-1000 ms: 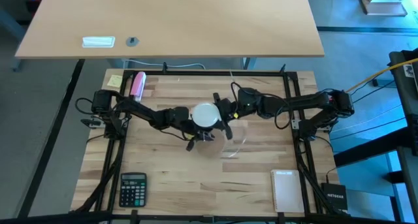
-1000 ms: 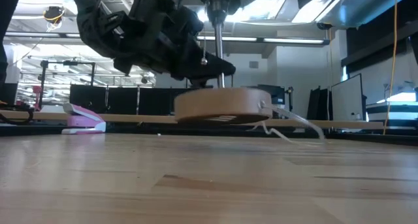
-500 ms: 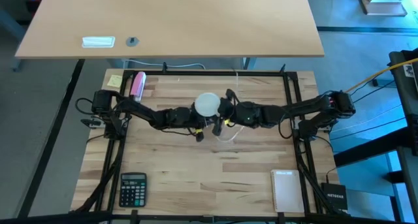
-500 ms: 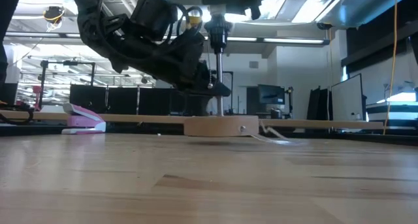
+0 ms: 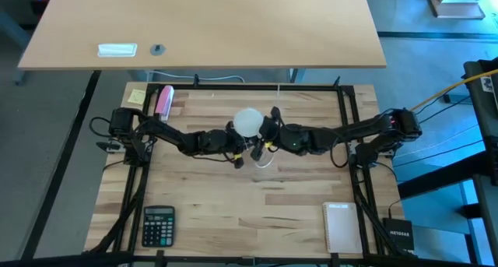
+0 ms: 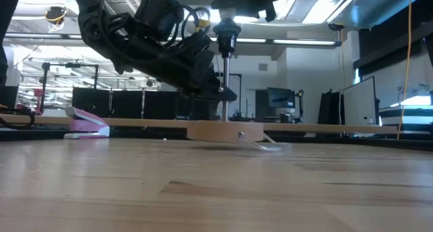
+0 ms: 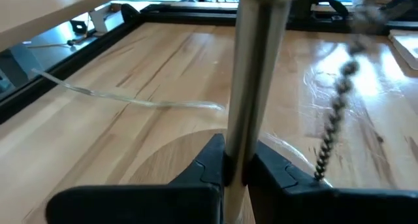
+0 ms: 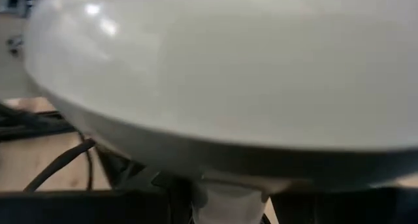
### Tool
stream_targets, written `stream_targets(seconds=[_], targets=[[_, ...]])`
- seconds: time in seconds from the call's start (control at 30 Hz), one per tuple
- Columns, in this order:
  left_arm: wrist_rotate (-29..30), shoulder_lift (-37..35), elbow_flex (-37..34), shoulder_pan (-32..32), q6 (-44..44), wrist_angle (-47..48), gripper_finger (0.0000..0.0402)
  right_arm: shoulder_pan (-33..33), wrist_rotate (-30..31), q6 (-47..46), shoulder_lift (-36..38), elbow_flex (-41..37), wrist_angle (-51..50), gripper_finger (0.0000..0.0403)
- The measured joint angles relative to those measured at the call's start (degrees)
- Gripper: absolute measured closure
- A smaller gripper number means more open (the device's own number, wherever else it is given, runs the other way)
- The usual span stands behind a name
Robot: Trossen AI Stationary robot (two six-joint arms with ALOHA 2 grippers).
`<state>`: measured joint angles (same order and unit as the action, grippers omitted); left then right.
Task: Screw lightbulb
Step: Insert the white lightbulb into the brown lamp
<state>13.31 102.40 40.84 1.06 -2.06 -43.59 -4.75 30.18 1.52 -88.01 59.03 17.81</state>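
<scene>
1. Lightbulb (image 5: 247, 121) sits at the tabletop's (image 5: 233, 220) middle, atop the lamp's metal stem (image 7: 251, 87), globe up so its base meets the socket.
2. My right jaws (image 5: 267, 132), part open, seem to grip its neck for turning.
3. My left jaws (image 7: 235, 168), closed tight, clamp the stem, steadying it over the wooden base (image 6: 223, 131).

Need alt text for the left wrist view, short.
The left gripper is shut on a thin upright metal rod rising from a round wooden base on the table. A beaded pull chain hangs beside it; a clear cord trails across the wood.
</scene>
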Motion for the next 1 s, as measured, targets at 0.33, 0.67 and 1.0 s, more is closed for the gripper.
stream_targets(seconds=[0.33, 0.67, 1.0], targets=[[-0.8, -0.3, 0.1, -0.1, 1.0, -0.8, 0.0375, 0.1, -6.8, 3.7, -0.2, -0.3, 0.8, 0.0134], [-5.5, -0.2, 0.1, -0.1, 2.9, 0.8, 0.0375, 0.0, -17.8, 3.6, 6.3, -0.1, -10.4, 0.0100], [-28.6, -0.1, 0.1, 0.6, 5.8, -2.6, 0.0375, 2.7, -32.6, 5.1, 13.9, -0.1, -18.2, 0.0099]])
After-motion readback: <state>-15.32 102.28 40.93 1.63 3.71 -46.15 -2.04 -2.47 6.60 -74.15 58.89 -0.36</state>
